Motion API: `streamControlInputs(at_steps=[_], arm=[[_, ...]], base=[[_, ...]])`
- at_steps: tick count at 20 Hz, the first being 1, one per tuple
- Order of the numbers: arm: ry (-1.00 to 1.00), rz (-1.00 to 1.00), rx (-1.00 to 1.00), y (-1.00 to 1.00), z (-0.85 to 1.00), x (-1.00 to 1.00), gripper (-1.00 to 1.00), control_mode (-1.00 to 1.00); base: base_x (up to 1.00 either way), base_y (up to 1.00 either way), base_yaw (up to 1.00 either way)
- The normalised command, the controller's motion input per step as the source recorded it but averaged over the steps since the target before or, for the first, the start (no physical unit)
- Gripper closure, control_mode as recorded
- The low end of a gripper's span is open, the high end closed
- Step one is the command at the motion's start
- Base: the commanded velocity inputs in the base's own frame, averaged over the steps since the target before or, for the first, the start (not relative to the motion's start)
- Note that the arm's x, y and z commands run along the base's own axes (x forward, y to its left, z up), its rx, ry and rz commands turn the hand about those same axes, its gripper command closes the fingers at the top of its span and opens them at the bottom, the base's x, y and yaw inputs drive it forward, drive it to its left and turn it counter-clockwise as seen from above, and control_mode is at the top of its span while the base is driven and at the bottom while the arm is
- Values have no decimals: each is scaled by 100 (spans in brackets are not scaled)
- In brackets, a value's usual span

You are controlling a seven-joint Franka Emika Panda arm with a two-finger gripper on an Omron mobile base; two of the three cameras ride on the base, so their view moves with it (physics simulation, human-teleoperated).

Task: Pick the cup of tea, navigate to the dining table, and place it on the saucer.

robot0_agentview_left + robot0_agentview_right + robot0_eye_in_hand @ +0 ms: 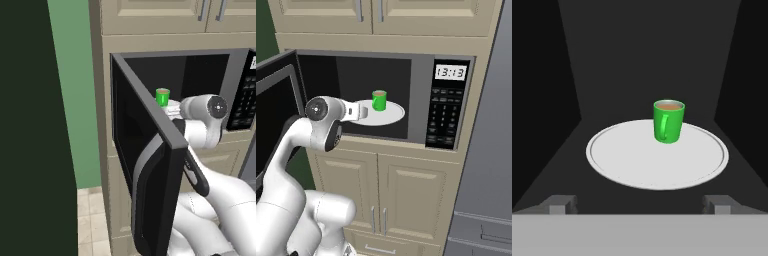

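The cup of tea (669, 121) sits upright toward the back of the microwave's white turntable (622, 160), handle facing the hand. The microwave door (150, 165) hangs wide open so the arm can reach in. The gripper (641, 204) is spread wide and empty at the cavity mouth, apparently lined up to straddle the mug.

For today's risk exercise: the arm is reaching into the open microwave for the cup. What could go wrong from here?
1. The cup stands off-centre on the turntable, its handle facing the open tool; a straight push may knock it over and spill tea.
2. The door hangs beside the arm; a swing could strike it.
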Motion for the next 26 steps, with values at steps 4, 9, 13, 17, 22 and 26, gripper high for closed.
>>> streamControlInputs(at_steps=[4, 9, 13, 17, 22, 26], arm=[[-15, 1, 0, 0, 0, 0, -100, -100], [-2, 0, 0, 0, 0, 6, -100, -100], [0, 0, 0, 0, 0, 7, -100, -100], [-1, -1, 0, 0, 0, 5, -100, -100], [0, -1, 0, 0, 0, 18, -100, -100], [3, -5, 0, 0, -5, 36, -100, -100]], base=[[0, 0, 0], [0, 0, 0], [0, 0, 0], [0, 0, 0], [0, 0, 0], [0, 0, 0]])
